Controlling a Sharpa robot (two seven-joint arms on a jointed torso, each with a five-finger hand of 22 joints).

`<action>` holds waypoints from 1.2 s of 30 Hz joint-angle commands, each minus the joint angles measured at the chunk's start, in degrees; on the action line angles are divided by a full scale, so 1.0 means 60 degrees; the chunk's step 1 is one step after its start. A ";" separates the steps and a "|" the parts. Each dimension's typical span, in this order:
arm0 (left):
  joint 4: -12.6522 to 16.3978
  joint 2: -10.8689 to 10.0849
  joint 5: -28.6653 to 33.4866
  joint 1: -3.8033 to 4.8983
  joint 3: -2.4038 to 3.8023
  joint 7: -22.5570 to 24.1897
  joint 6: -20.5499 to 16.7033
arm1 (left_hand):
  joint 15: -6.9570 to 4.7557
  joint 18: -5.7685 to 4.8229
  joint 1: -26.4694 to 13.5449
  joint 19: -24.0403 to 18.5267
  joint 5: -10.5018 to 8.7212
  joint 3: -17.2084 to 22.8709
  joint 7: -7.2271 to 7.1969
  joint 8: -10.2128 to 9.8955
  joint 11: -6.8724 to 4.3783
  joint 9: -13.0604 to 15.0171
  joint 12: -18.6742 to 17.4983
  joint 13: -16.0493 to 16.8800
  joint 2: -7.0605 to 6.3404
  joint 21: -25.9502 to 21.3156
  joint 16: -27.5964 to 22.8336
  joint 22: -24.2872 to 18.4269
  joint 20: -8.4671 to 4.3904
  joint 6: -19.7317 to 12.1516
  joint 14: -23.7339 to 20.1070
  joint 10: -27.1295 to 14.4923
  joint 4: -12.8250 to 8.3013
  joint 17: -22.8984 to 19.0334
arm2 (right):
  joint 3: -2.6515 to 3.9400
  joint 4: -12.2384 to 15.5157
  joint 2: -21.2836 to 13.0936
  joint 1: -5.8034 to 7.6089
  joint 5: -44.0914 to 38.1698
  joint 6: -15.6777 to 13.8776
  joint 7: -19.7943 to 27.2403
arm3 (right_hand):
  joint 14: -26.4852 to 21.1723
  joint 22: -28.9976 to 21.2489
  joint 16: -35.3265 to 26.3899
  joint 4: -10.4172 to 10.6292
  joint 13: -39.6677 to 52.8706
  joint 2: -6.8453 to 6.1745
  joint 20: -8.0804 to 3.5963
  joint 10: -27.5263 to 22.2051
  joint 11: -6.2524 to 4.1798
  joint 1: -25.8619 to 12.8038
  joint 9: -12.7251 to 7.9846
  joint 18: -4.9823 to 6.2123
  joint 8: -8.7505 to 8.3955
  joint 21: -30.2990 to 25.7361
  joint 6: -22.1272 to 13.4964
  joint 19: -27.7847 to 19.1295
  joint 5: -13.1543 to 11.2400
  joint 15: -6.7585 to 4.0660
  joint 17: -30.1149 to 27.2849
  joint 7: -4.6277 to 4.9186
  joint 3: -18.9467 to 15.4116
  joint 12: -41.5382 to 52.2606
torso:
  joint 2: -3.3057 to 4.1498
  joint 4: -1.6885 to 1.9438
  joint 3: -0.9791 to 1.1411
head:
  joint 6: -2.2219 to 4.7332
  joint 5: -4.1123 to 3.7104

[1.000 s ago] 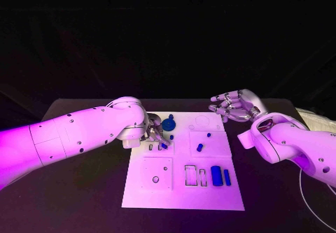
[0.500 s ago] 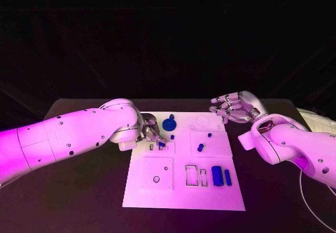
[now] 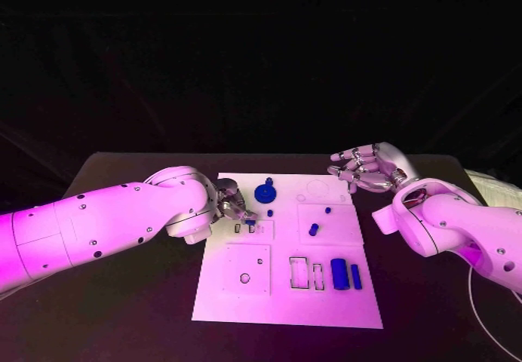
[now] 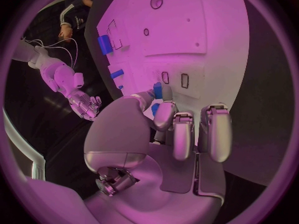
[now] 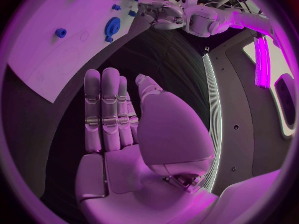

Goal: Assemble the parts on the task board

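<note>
The task board [image 3: 285, 302] is lying in the middle of the black counter [image 3: 130, 302], and the assembly is looking only partly done. A blue gear [image 3: 265, 194] is sitting near the far edge of the board, a small blue peg [image 3: 313, 228] is lying in the middle right panel, and two blue bars [image 3: 346, 274] are lying side by side near the right edge, next to outlined slots that are looking unfilled. The left hand [image 3: 235, 205] is reaching over the board's left side, apparently pinching a small blue part [image 4: 158, 90] at its fingertips just above two small slots. The right hand [image 3: 368, 170] is hovering off the board's far right corner, released, fingers apart and holding nothing
</note>
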 commanded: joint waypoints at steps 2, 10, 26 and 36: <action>0.0036 0.0008 -0.0572 -0.0052 0.0002 0.0099 -0.0094 | 0.0024 -0.0069 -0.0062 0.0269 0.0002 0.1570 -0.0061 0.0050 -0.0025 0.0016 0.0040 -0.0008 -0.0050 0.0023 0.0029 0.1231 0.0036 0.0091 0.1021 0.0055 -0.1487 0.2514 | -0.0002 0.0005 0.0013 -0.0013 0.0025 0.0048 0.0173 | 0.0022 -0.0013 -0.0068 -0.0027 -0.0015 0.0038 0.0007 -0.0047 0.0007 0.0020 -0.0011 0.0131 -0.0015 -0.0056 -0.0050 0.0046 0.0043 0.0041 0.0004 0.0012 -0.0001 -0.0040 | 0.0016 -0.0025 0.0003 | -0.0014 0.0040; -0.0030 0.0061 -0.0803 -0.0088 0.0002 0.0018 0.0597 | 0.0023 -0.0064 -0.0066 0.0258 0.0001 0.1615 -0.0060 0.0045 -0.0026 0.0024 0.0008 -0.0043 -0.0079 0.0010 0.0029 0.1211 0.0034 0.0086 0.1021 0.0040 -0.1522 0.2514 | -0.0002 0.0006 0.0020 -0.0017 0.0036 0.0048 0.0192 | 0.0021 -0.0015 -0.0072 -0.0026 -0.0018 0.0041 0.0008 -0.0049 0.0008 0.0019 -0.0010 0.0131 -0.0015 -0.0059 -0.0051 0.0046 0.0047 0.0042 0.0004 0.0012 0.0000 -0.0040 | 0.0026 -0.0034 0.0010 | -0.0046 0.0052; -0.0167 0.0215 -0.0827 -0.0099 0.0002 -0.0039 0.1205 | 0.0024 -0.0064 -0.0069 0.0258 0.0000 0.1638 -0.0059 0.0043 -0.0024 0.0029 0.0008 -0.0042 -0.0099 0.0011 0.0029 0.1214 0.0034 0.0087 0.1021 0.0044 -0.1543 0.2514 | -0.0003 -0.0005 0.0047 -0.0032 0.0162 0.0087 0.0222 | 0.0021 -0.0024 -0.0088 -0.0020 -0.0028 0.0058 0.0010 -0.0052 0.0010 0.0017 -0.0010 0.0131 -0.0015 -0.0074 -0.0052 0.0049 0.0063 0.0043 0.0007 0.0013 0.0006 -0.0040 | 0.0019 -0.0024 0.0009 | -0.0112 0.0053; -0.0194 0.0189 -0.0822 -0.0101 0.0001 -0.0063 0.1411 | 0.0026 -0.0063 -0.0075 0.0256 -0.0002 0.1644 -0.0059 0.0044 -0.0023 0.0033 -0.0006 -0.0059 -0.0109 0.0007 0.0029 0.1209 0.0033 0.0091 0.1021 0.0038 -0.1551 0.2514 | -0.0003 0.0000 0.0047 -0.0036 0.0179 0.0101 0.0229 | 0.0022 -0.0027 -0.0093 -0.0020 -0.0031 0.0064 0.0011 -0.0053 0.0009 0.0020 -0.0010 0.0131 -0.0015 -0.0079 -0.0053 0.0051 0.0069 0.0044 0.0008 0.0014 0.0010 -0.0040 | 0.0017 -0.0023 0.0003 | -0.0126 0.0036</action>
